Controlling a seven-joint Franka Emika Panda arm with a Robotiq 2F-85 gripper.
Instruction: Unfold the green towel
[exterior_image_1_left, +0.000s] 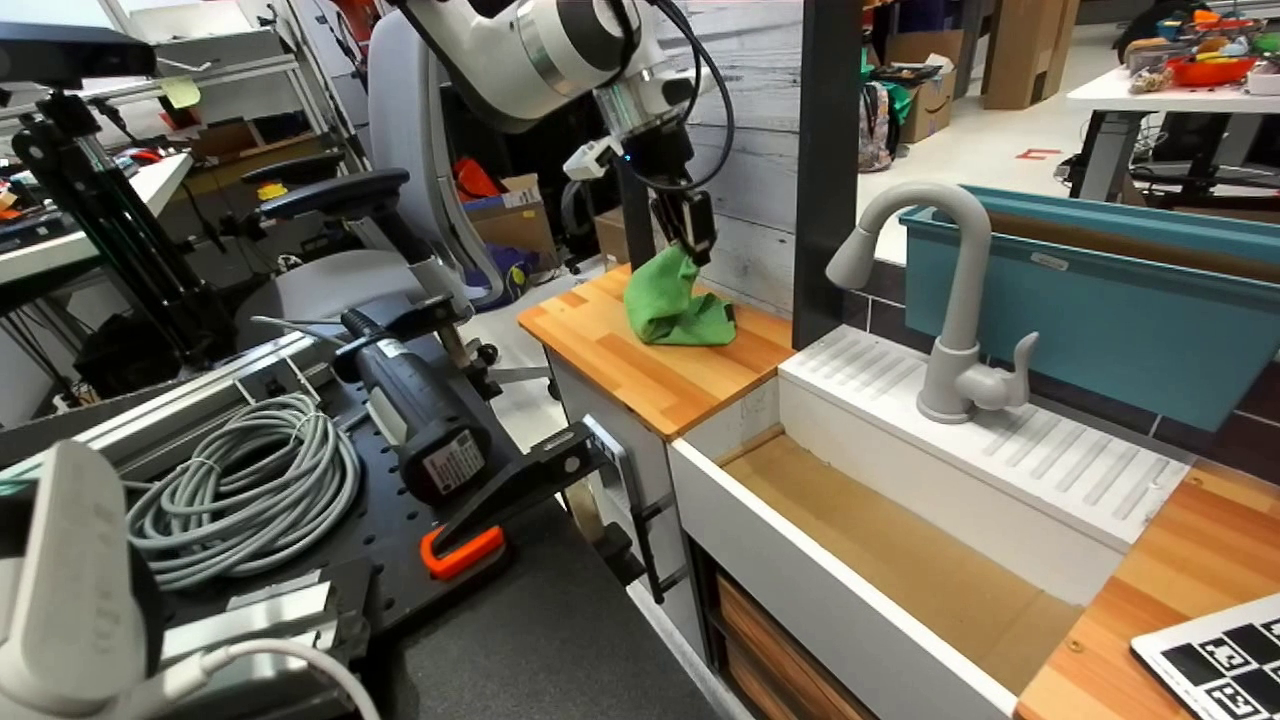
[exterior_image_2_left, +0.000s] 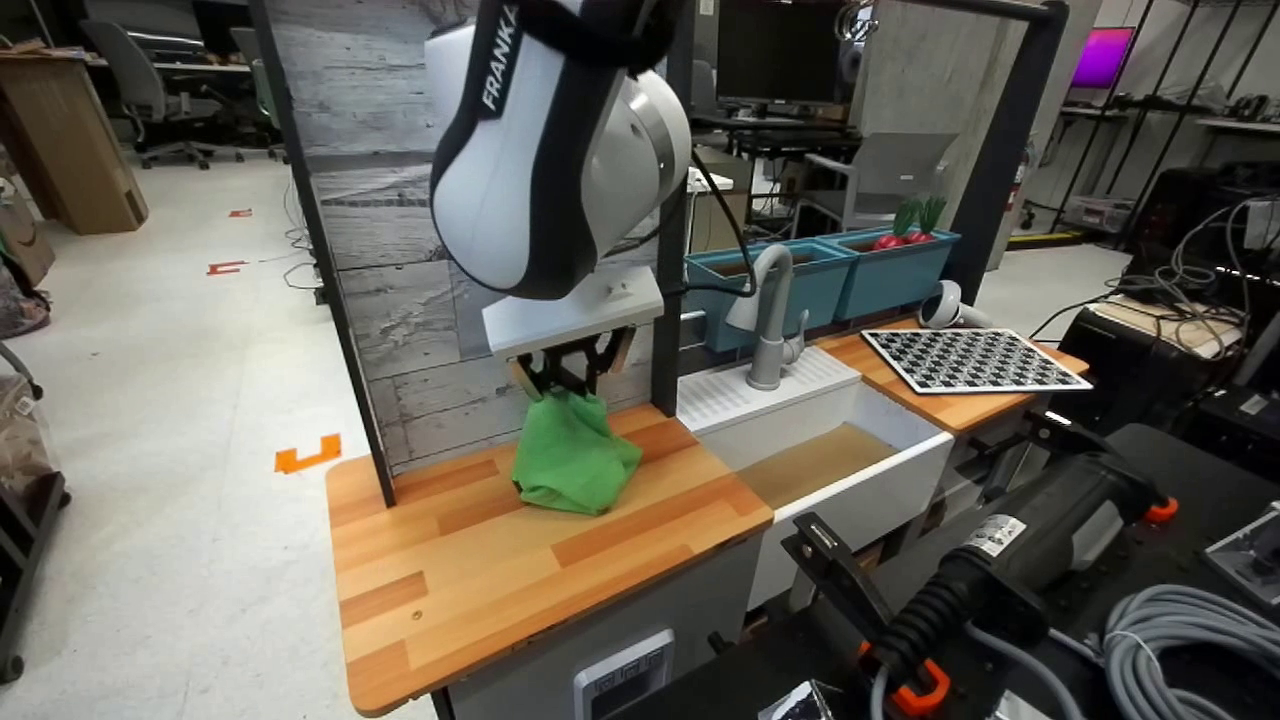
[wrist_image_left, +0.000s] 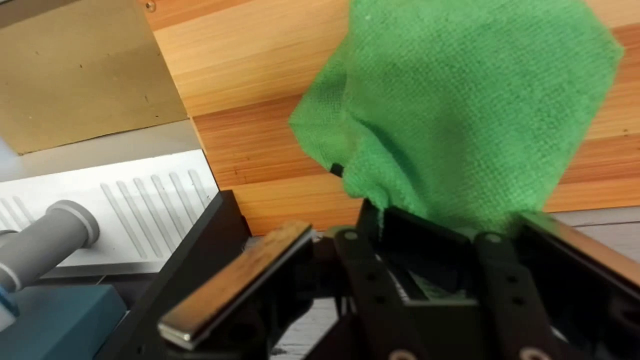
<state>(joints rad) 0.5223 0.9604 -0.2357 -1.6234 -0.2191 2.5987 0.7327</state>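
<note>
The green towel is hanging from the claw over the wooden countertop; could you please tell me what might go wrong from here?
The claw pinches the green towel near its top, and the cloth below looks folded over itself, so it may lift without opening out. If the pinch slips, the cloth could drop in a heap on the wooden countertop. The plank backboard stands near the claw, so a wide swing might bump it.

Two wide views from outside, another close in
In an exterior view the surface (exterior_image_2_left: 480, 590) lay nearer than the sink (exterior_image_2_left: 820, 465); in an exterior view, past a dark bench (exterior_image_1_left: 560, 630), farther. Both looked down, sharing these and my arm (exterior_image_2_left: 500, 200). The wrist view peered down past my hand (wrist_image_left: 422, 227).
</note>
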